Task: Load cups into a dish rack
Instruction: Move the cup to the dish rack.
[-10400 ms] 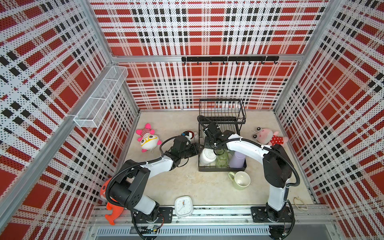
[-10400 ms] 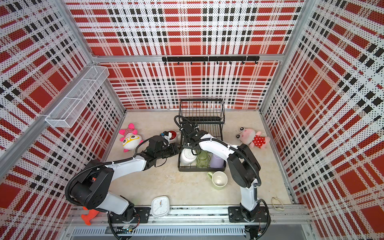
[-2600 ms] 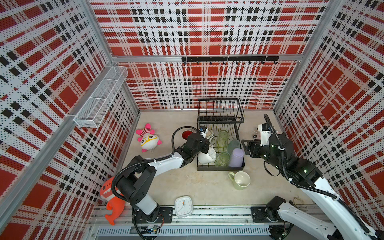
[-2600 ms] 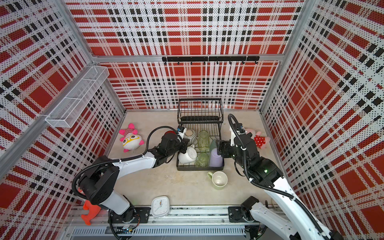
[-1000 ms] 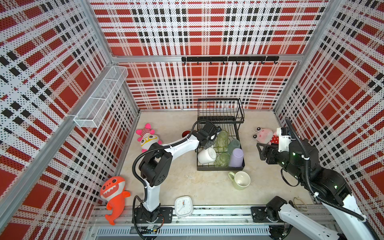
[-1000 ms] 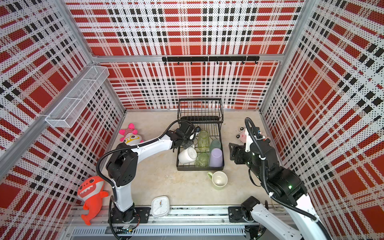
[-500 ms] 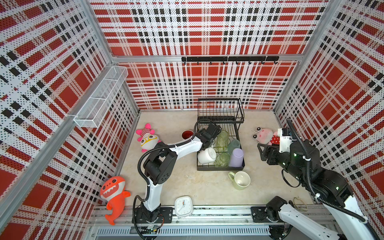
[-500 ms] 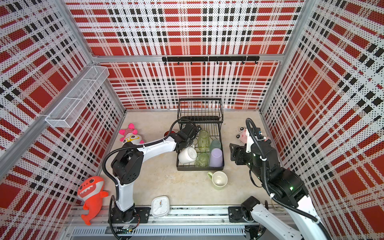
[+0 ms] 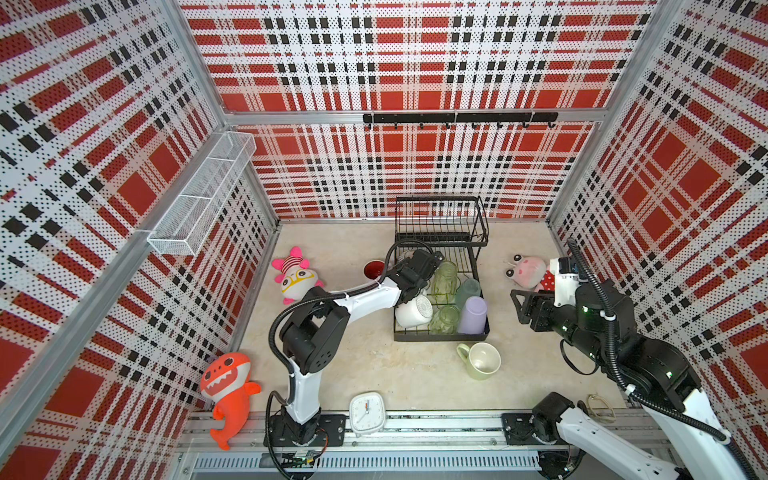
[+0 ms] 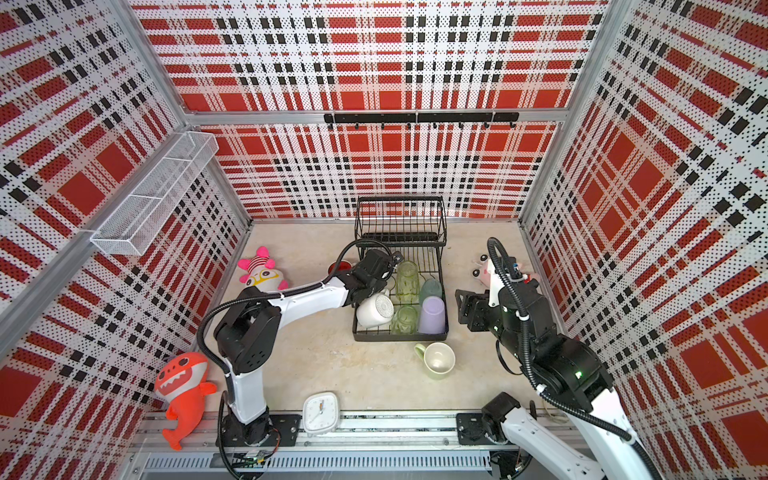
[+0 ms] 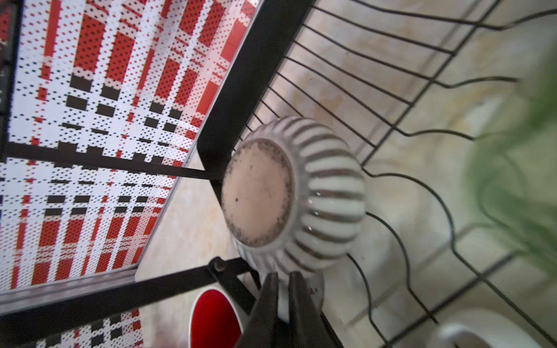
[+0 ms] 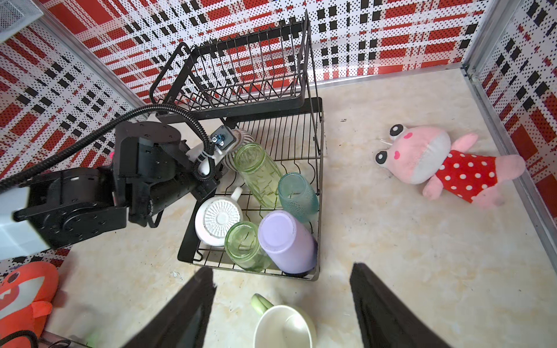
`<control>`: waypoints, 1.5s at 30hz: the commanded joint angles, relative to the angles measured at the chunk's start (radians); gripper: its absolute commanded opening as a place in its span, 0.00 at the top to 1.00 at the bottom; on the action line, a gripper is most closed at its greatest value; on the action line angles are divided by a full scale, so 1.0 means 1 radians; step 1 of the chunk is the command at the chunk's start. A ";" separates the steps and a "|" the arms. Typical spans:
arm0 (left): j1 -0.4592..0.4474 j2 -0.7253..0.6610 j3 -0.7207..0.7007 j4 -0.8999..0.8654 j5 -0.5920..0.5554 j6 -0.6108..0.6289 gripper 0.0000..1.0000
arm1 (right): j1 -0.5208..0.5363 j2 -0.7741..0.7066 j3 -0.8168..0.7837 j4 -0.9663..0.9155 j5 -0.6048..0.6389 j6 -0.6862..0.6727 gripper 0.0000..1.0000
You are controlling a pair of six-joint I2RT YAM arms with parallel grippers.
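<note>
Dish rack (image 9: 440, 238) (lower tier): ribbed mug (image 11: 301, 192), five cups (image 9: 471, 309); pale-green mug (image 9: 482, 360) outside

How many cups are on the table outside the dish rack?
2. A pale-green mug stands in front of the dish rack; a red-inside mug sits by its left side, close to the left arm, which could hide another.
</note>
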 commanded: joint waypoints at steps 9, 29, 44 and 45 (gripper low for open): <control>0.018 0.033 0.063 -0.078 0.202 0.049 0.87 | -0.009 -0.008 -0.010 0.006 -0.012 0.003 0.25; 0.035 0.161 0.105 0.058 -0.057 0.078 0.87 | -0.007 0.010 -0.002 -0.003 0.022 -0.020 0.24; -0.051 0.118 0.105 0.215 -0.207 0.086 0.85 | -0.008 0.135 -0.219 0.314 -0.164 -0.036 0.24; -0.061 0.112 0.109 0.211 -0.207 0.082 0.85 | -0.009 0.161 -0.224 0.349 -0.167 -0.028 0.23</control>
